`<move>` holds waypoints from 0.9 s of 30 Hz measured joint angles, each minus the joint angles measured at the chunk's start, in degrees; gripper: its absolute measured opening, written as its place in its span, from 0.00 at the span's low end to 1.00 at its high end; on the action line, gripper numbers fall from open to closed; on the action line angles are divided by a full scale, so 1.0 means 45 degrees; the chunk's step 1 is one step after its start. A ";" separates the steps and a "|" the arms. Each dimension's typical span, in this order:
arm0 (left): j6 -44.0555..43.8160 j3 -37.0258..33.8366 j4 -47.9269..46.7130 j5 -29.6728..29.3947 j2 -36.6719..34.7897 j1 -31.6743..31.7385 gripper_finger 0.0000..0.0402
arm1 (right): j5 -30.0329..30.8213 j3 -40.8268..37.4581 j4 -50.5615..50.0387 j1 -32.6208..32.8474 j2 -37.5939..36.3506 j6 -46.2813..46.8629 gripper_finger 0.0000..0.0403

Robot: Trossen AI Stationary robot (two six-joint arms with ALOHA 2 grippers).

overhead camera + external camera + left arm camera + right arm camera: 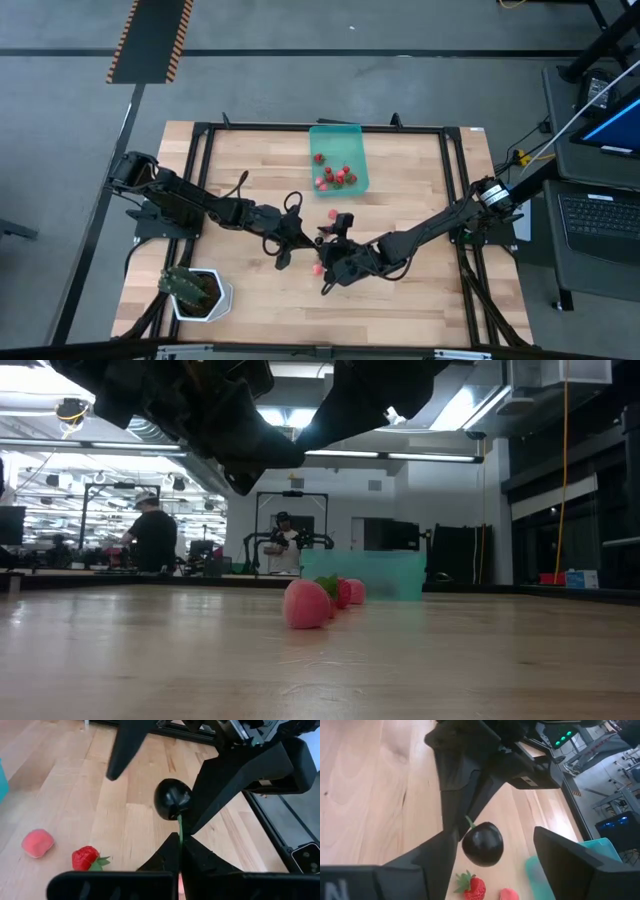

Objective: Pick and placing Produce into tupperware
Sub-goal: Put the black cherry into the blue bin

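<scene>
Wood-slat table [420, 290] in a dark frame, open lab behind with people at benches in the low view. We have both arms meeting mid-table, just on the pot side of the tupperware [338, 157], which is upright with about half a dozen red fruits inside; exact count is hard to make out.

Left claw [180, 851] is pinched fully shut on the thin green stem [179, 827] of a dark berry [171, 798]. Berry hangs off the stem, clear of the table, stem axis running from the berry into the left fingertips. Right claw [496, 851] is spread wide, one finger each side of the berry, gripping nothing; whether a finger grazes it we can't tell.

Loose on the table: a red strawberry [86, 858], green top pointing toward the claws, and a pink fruit [37, 842] near it. From above the arms hide most of these. White pot with plant [197, 291] sits at the left arm's near corner.
</scene>
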 joint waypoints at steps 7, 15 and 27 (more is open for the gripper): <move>0.0048 0.0000 -0.0570 -0.0282 -0.0244 0.0237 0.00 | -0.0118 0.0000 -0.0225 0.0043 0.0000 0.0019 0.67; 0.0663 0.0005 -0.1803 -0.0829 -0.2105 0.0405 0.00 | -0.0064 -0.0015 -0.3911 0.0155 -0.0842 0.3577 0.67; 0.1679 0.0010 -0.2346 -0.1514 -0.3123 0.0345 0.00 | 0.3122 -0.0015 -0.5904 0.1601 -0.2019 0.5318 0.67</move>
